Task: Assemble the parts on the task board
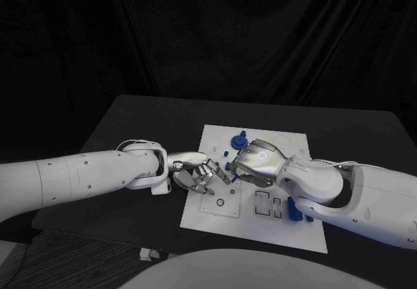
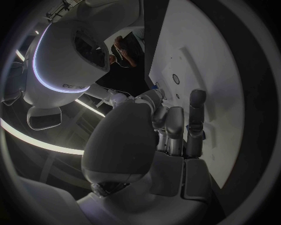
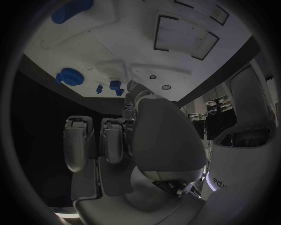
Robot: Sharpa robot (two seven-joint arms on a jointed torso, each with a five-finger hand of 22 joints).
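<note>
On the black table, at centre: white task board, long side running from 12 toward 6 o'clock. Over its 9 o'clock edge, left hand, reaching in from 9 o'clock, fingers curled above the board's margin; from the left wrist view, fingers partly bent alongside the white plate, nothing plainly between them. Cannot tell whether anything is pinched there. Facing it from 3 o'clock, right hand, back of the palm uppermost, fingertips tucked under and meeting the left hand's near the board's middle-left. From the right wrist view, fingers folded down, thumb side extended toward the board; grasp hidden, so cannot tell whether closed on a part.

Toward 12 o'clock on the board, just beyond the right hand: round blue part, with a smaller blue piece just past it. Same round part seen from the right wrist, with small blue pieces beside it near the fingertips, and a larger blue part further along the plate. Toward 5 o'clock, beside the right forearm: upright blue pieces near rectangular cut-outs. At 9 o'clock from those: square recessed panel with small holes.
</note>
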